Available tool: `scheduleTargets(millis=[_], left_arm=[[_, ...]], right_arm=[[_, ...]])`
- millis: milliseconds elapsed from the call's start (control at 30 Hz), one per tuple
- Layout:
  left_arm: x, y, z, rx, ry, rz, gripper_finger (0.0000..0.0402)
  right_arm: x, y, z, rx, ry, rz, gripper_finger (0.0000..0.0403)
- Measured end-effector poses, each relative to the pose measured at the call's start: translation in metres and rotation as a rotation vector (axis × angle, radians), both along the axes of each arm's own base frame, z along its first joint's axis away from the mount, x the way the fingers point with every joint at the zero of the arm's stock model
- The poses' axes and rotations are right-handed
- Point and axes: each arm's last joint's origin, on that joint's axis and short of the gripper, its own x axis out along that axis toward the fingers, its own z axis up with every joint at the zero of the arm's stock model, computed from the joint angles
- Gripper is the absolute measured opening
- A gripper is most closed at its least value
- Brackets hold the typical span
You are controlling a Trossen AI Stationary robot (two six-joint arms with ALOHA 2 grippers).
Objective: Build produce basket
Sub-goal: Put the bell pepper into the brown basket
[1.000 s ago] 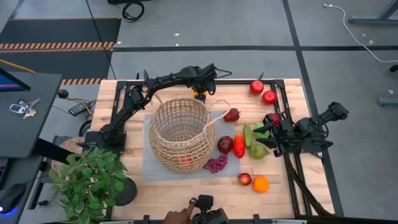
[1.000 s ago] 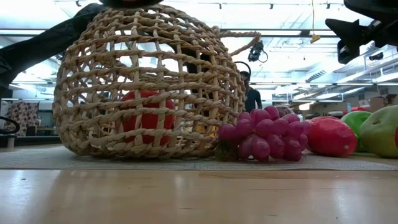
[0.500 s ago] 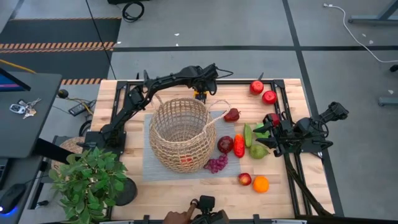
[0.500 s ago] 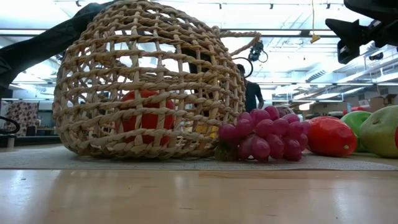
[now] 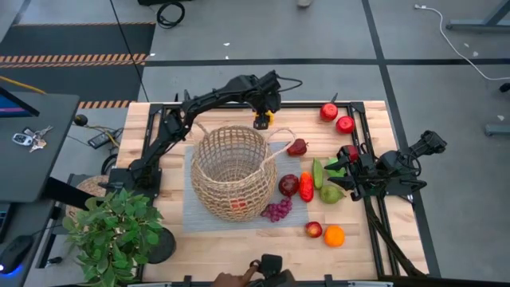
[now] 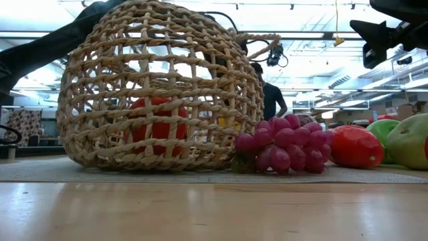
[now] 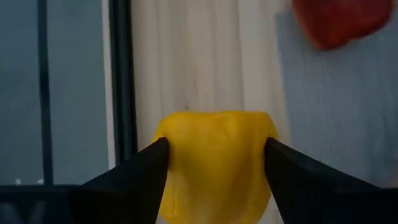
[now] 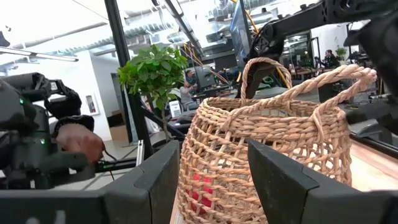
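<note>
High view shows the left hand (image 5: 261, 119) near the far edge of the desk, just beyond the rim of the round tan open-weave wicker basket (image 5: 232, 171), closed on a small yellow toy pepper (image 5: 261, 121). Left wrist view confirms it: the two dark fingers (image 7: 138, 177) press against both sides of the yellow pepper (image 7: 214, 165), with bare wood and a dark frame rail below it, so the pepper appears to be off the desk.

What the coming move turns on, I judge, is that the basket mouth lies from this hand toward the near edge of the desk and slightly toward the left edge, close by, so a short carry over the far rim would put the pepper above the opening. One of the thin loop handles (image 5: 280, 143) reaches from the rim toward the right edge and sits beside that path.

Low view shows a red fruit (image 6: 158, 124) already inside the basket, and purple grapes (image 6: 284, 144) touching its outside wall.

The right hand (image 5: 344, 171) waits by the right edge among the green pears (image 5: 331, 191), well apart from the pepper, its fingers (image 8: 155, 186) about half open and holding nothing
</note>
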Motion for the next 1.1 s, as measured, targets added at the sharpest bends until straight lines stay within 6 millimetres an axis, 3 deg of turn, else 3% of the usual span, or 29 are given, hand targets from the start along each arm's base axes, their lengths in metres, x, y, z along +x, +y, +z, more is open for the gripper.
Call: scheduleTargets(millis=[367,833,1100], left_arm=[[-0.014,-0.011,0.044,-0.109,-0.133,-0.058,0.0244],[-0.049,-0.03,0.13,-0.029,-0.364,-0.017,0.0222],[-0.057,-0.043,0.147,-0.093,-0.417,-0.011,0.0185]], right_arm=[[0.0,0.0,0.0,0.0,-0.001,0.001,0.0197],[0.0,0.0,0.0,0.0,0.0,0.0,0.0197],[0.0,0.0,0.0,0.0,-0.001,0.0,0.0197]])
